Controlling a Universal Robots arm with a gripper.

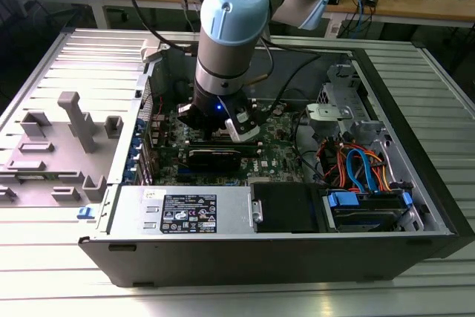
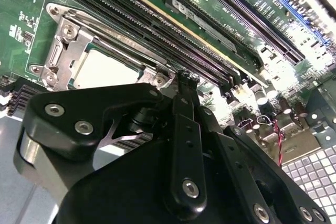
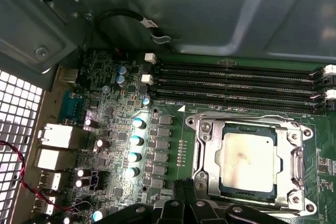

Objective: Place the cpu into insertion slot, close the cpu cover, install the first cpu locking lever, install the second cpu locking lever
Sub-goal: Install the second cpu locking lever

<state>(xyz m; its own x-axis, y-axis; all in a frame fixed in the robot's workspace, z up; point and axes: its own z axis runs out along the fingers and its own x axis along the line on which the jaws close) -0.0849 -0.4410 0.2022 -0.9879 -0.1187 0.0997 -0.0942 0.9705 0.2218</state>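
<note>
Grey plastic fixture blocks [image 1: 70,128] at the exterior view's left, on the ribbed metal tabletop [image 1: 44,272]. Open black computer case [image 1: 282,257] at centre, green motherboard [image 3: 113,114] inside. Black gripper [image 2: 186,80] low over the board, beside the square silver-edged insertion slot [image 3: 202,153]; fingers apparently closed together, gripping nothing visible. Small flat silver-grey cpu [image 3: 247,161] seated in the slot, thin silver cpu cover [image 3: 210,169] lying flat around it. Long black memory slots [image 3: 236,85] just beside. Orange and blue cables [image 1: 356,165] at right.
</note>
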